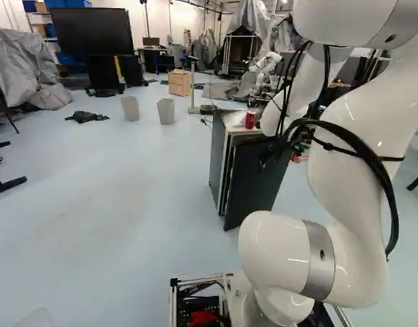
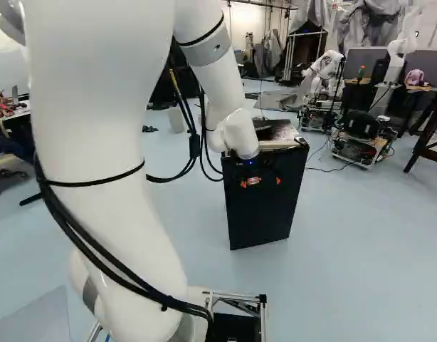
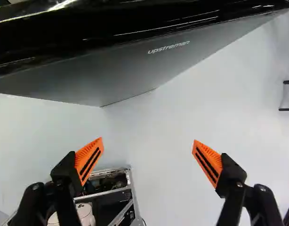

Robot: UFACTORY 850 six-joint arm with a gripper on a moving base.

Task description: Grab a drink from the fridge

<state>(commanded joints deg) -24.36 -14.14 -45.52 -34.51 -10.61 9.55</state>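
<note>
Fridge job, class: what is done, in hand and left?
The approach looks done: the gripper is close by the fridge. In hand: nothing; the gripper stands open and empty. Probably left: opening the fridge, gripping a drink, taking it out. A red can stands on top, its origin unclear.

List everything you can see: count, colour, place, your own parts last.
Fridge: one, dark, ahead of the arm
Can: one, red, on the fridge's top
Bins: two, grey, on the floor beyond
Floor: one, pale blue, all around
Screen: one, black, far left, left base view
Drawer unit: one, wooden, behind the bins
Sheeting: several, grey, room's edges
Another robot: at least one, white, beyond the fridge
Own arm: one, white
Own base: one, silver and black, views' foot
Claw: one, black and orange, open, by the fridge
</note>
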